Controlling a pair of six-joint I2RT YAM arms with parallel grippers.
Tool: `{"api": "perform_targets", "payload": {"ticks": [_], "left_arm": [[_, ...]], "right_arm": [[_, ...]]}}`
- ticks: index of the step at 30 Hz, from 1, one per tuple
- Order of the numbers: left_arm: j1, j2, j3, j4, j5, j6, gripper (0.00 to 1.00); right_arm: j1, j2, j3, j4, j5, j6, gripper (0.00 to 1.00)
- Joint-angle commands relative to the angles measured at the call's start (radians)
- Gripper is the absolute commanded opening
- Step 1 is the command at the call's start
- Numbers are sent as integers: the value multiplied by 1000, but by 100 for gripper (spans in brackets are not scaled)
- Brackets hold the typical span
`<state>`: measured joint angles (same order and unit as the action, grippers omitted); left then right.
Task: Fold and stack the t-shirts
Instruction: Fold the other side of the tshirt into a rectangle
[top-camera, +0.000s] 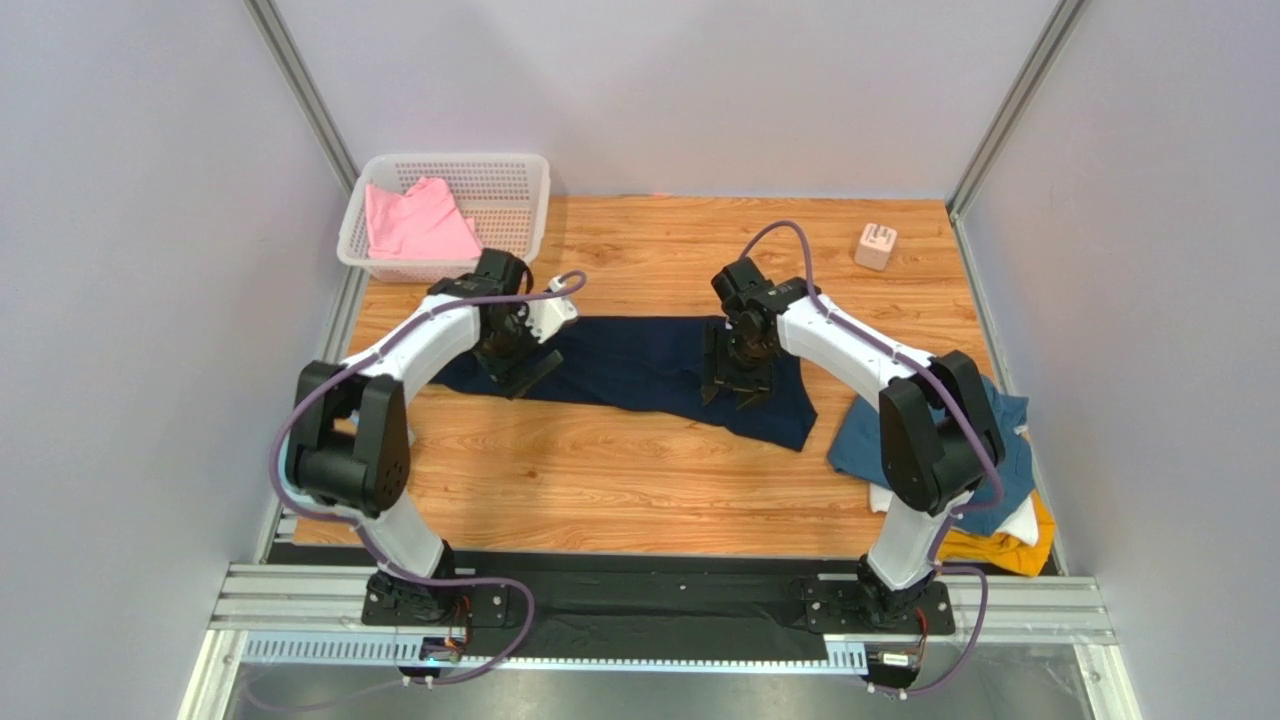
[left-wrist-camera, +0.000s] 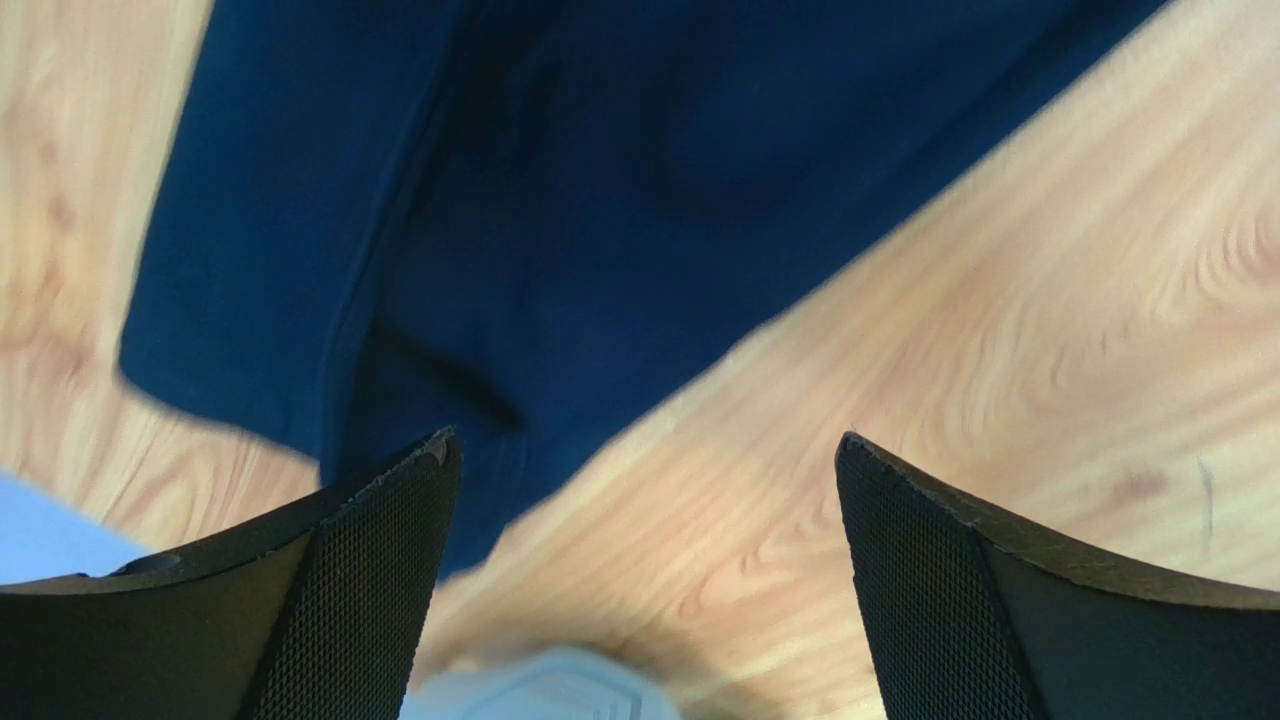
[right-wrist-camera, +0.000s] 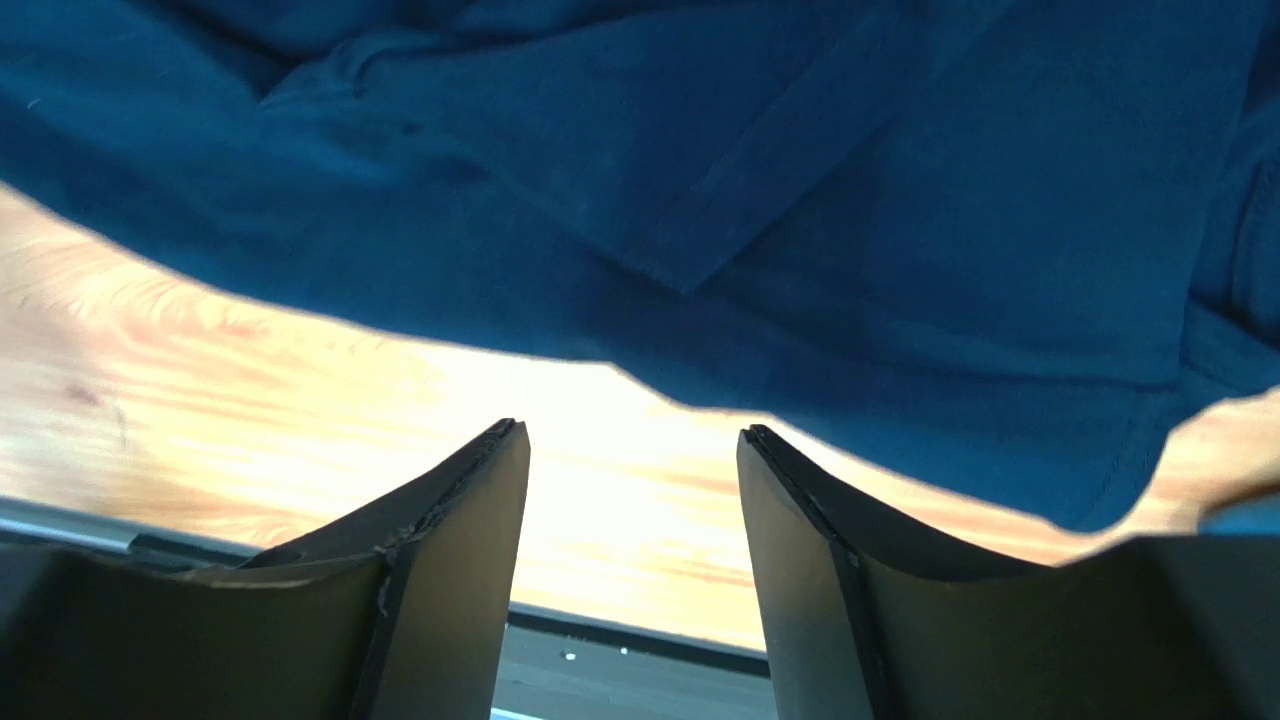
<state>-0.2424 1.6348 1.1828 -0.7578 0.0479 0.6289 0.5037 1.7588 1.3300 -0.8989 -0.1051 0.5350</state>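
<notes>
Both hang empty over the navy t-shirt (top-camera: 646, 375), stretched in a band across mid-table (top-camera: 631, 495), with the left gripper (left-wrist-camera: 646, 437) gaping wide and the right gripper (right-wrist-camera: 633, 429) partly open (no cloth pinched), so a regrasp catching only one layer could drag the fold askew.

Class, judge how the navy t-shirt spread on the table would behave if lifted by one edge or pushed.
The navy t-shirt would probably sag and drape, since it lies flat with soft creases. Pushed, it likely bunches rather than slides whole on the wooden table.
</notes>
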Motion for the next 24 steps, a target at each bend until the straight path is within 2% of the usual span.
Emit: {"api": "perform_targets", "payload": {"ticks": [1, 6, 10, 17, 24], "left_arm": [[-18, 114, 130, 86, -17, -55, 100], [-34, 244, 241, 81, -34, -81, 99], [-60, 273, 285, 78, -43, -90, 99], [-173, 263, 259, 78, -45, -97, 99], [-270, 276, 248, 91, -94, -94, 100]], "right_arm": [[-10, 25, 12, 74, 18, -23, 58], [-10, 79, 38, 80, 27, -20, 55], [-10, 105, 15, 109, 16, -3, 54], [-11, 125, -60, 172, 38, 26, 52], [-31, 114, 30, 137, 65, 8, 51]]}}
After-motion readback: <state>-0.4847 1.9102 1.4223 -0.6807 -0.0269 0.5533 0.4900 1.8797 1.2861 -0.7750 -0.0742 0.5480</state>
